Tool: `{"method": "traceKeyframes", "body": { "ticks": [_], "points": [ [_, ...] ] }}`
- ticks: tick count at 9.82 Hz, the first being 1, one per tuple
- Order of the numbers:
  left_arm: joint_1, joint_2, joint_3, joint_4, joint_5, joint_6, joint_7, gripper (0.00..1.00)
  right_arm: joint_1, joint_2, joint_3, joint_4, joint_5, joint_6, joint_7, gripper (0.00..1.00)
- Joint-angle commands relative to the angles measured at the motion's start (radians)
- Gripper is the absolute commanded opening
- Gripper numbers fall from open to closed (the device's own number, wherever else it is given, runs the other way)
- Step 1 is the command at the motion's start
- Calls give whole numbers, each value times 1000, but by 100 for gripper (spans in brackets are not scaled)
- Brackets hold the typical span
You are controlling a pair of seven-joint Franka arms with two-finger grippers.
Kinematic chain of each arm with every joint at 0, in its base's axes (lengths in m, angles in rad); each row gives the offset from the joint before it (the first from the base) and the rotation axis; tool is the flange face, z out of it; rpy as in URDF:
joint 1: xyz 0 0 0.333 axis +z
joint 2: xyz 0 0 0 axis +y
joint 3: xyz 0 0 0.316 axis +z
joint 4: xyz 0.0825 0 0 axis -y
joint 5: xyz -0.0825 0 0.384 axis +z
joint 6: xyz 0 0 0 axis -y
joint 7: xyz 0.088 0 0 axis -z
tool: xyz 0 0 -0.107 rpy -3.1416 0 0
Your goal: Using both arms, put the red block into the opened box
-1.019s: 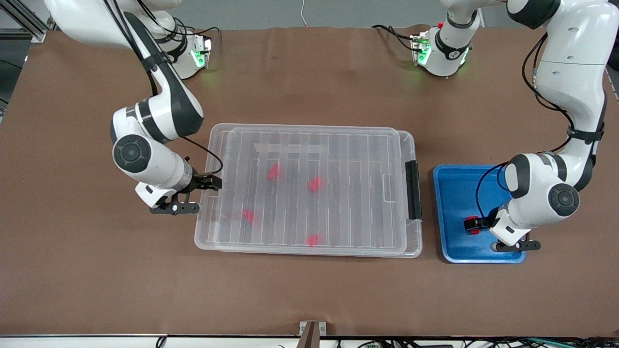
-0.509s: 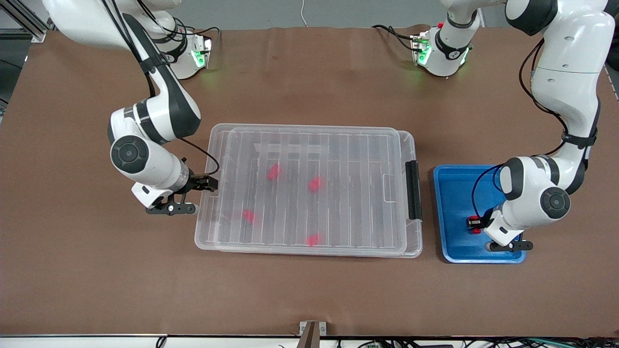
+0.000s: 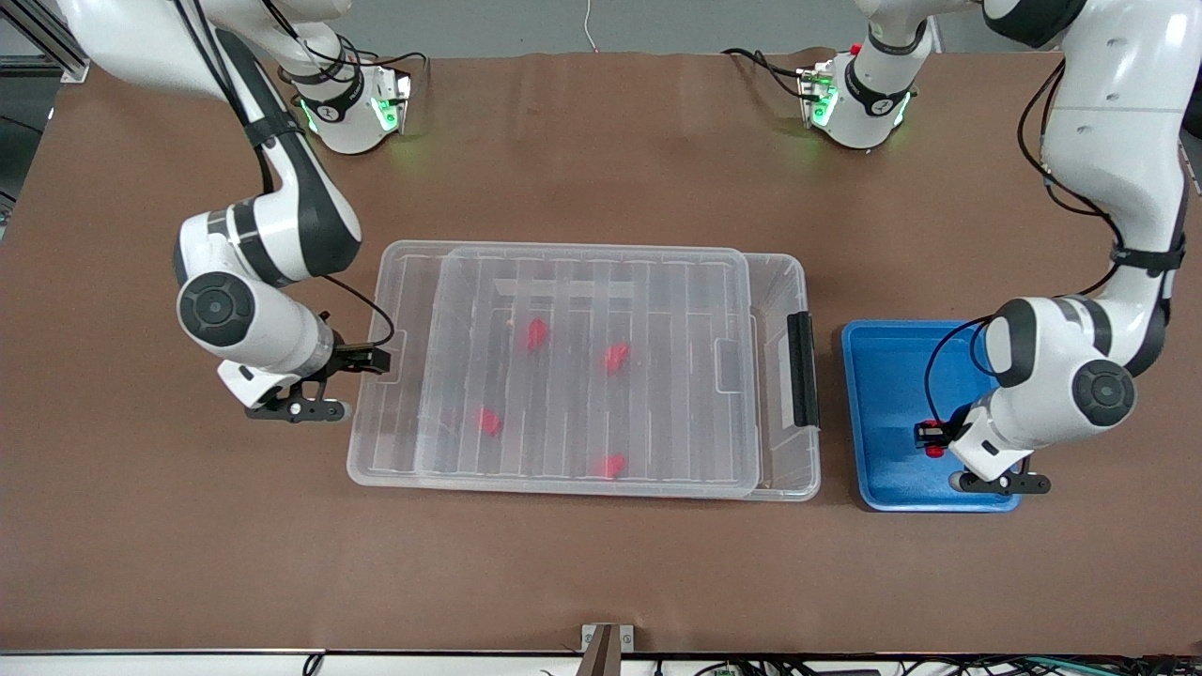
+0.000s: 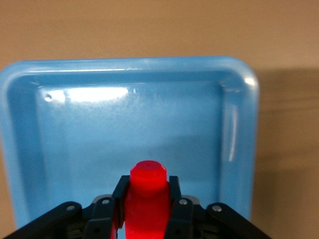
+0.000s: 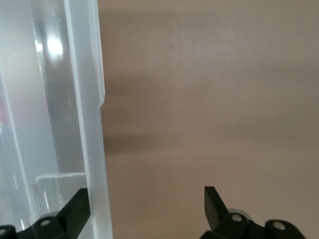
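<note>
**Block gripped, lid partly drawn**

Fingers of my left hand pinch the red block just above the blue tray. My right hand, spread wide, straddles the lid edge of the box. Next, I judge: widen the gap, then carry the block over it.

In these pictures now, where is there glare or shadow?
Left wrist view: white glare on the blue tray floor above the red block. Right wrist view: bright spot on the lid, soft shadow on the table. Front view: even light, green glow at both arm bases.
</note>
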Motion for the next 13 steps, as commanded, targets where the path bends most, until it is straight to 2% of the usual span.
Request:
{"method": "traceKeyframes", "body": {
  "ticks": [1,5,8,10,12,13],
  "points": [
    [-5,-70,-49,7,19,-114,-50,2,-70,-41,7,-36,-22,-41,-70,100],
    [-37,-121,-180,24,23,-194,-280,2,-191,-47,6,-30,-22,-92,-245,100],
    [-154,-174,-185,35,23,-254,-442,2,-216,-46,3,5,-20,-127,-283,100],
    [-238,-184,-186,41,23,-257,-557,2,-199,-58,12,98,-8,-203,-216,100],
    [-339,-138,-182,41,39,-237,-662,2,-179,-128,16,223,-3,-317,-69,100],
    [-347,-106,-183,36,63,-198,-671,2,-179,-200,15,223,-3,-325,-67,100]
  ]
}}
